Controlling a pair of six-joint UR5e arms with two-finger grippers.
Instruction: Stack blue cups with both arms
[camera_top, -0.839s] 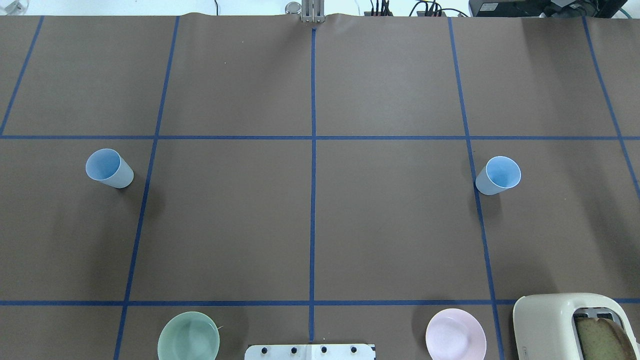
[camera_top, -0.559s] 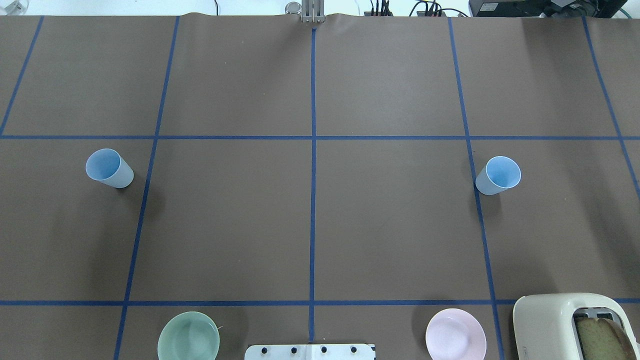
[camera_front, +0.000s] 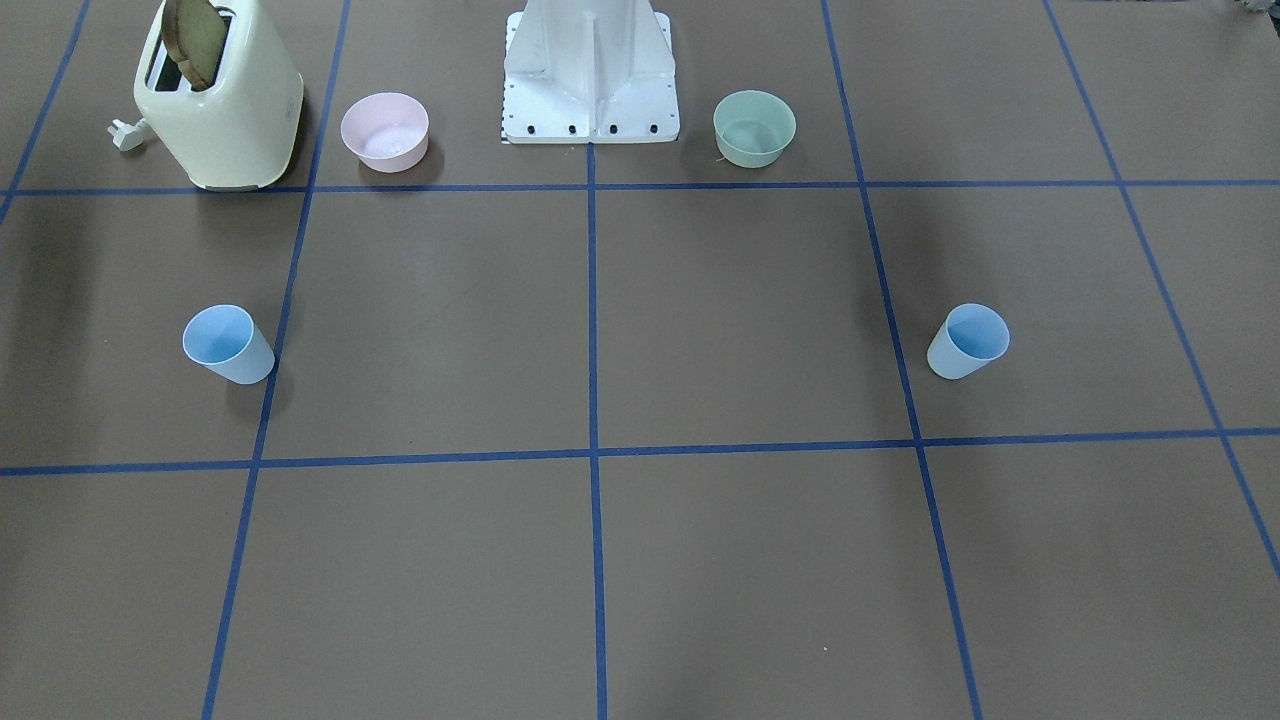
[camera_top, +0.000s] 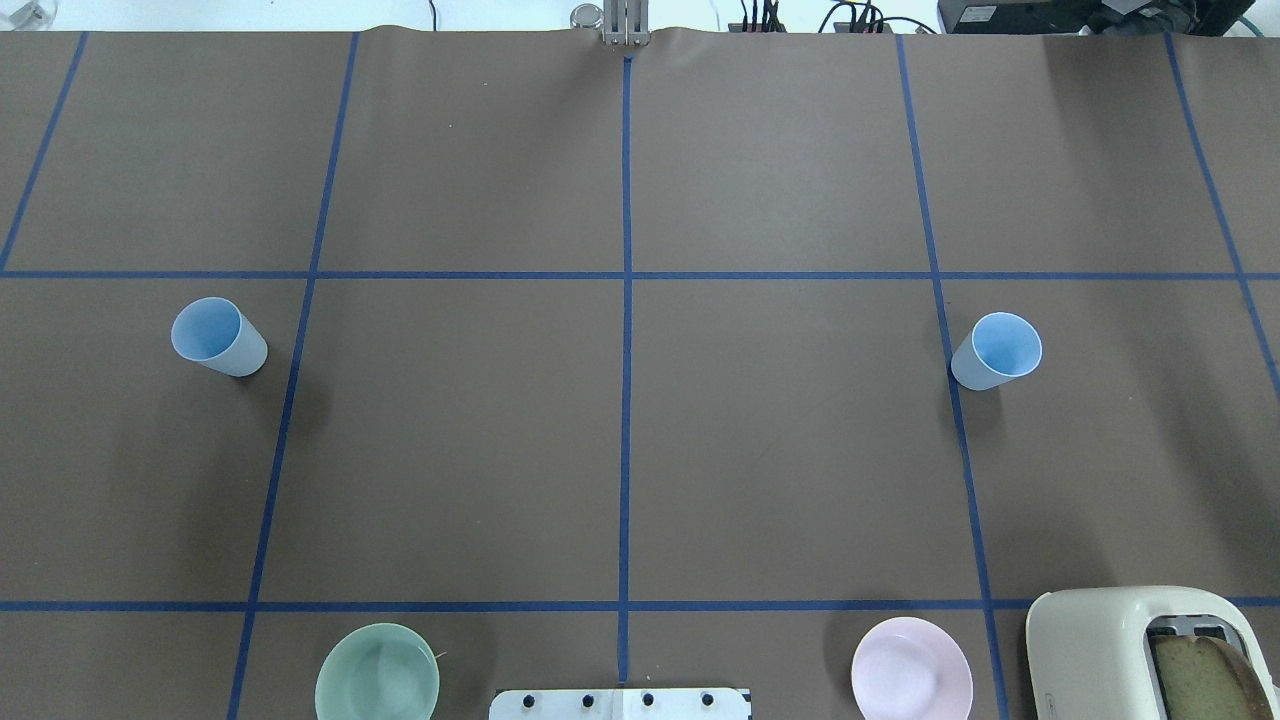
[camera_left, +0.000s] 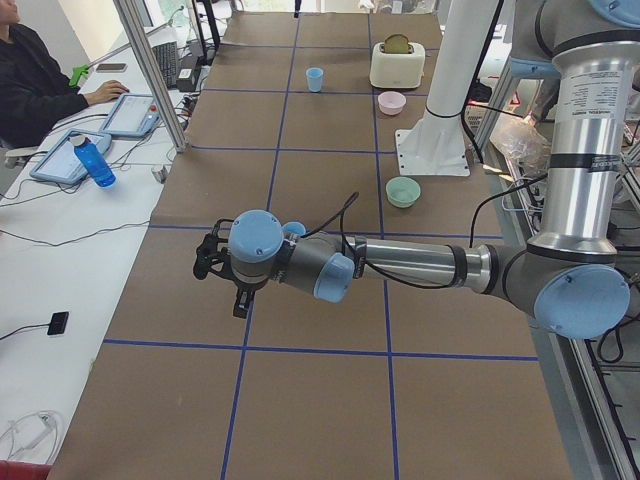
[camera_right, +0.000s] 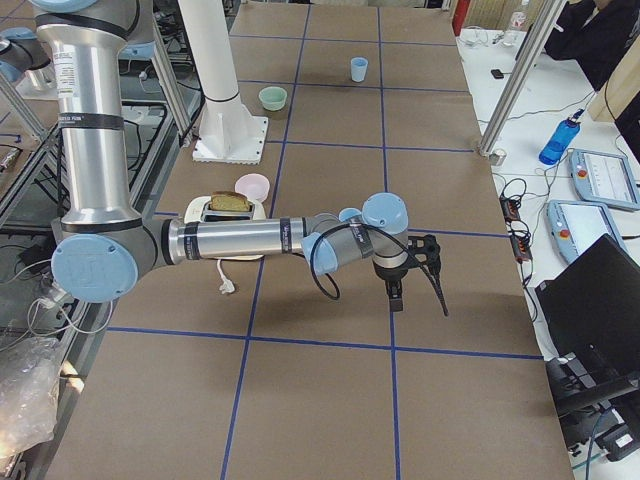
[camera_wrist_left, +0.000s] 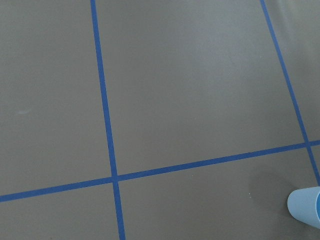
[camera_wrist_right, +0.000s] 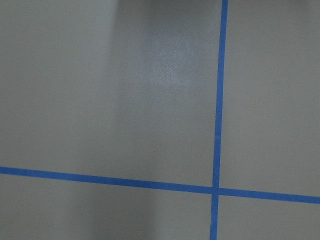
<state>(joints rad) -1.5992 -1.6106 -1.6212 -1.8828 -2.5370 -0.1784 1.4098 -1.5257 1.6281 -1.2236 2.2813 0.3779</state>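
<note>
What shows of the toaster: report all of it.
The toaster is cream, glossy like plastic, with a rounded boxy body and two top slots. A brown bread slice sticks up from one slot. It stands upright on the brown table on the robot's right side, beside but apart from the pink bowl. Its white plug lies loose alongside.

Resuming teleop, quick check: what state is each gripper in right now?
Left gripper: cannot tell, seen only side-on.
Right gripper: cannot tell, seen only side-on.
</note>
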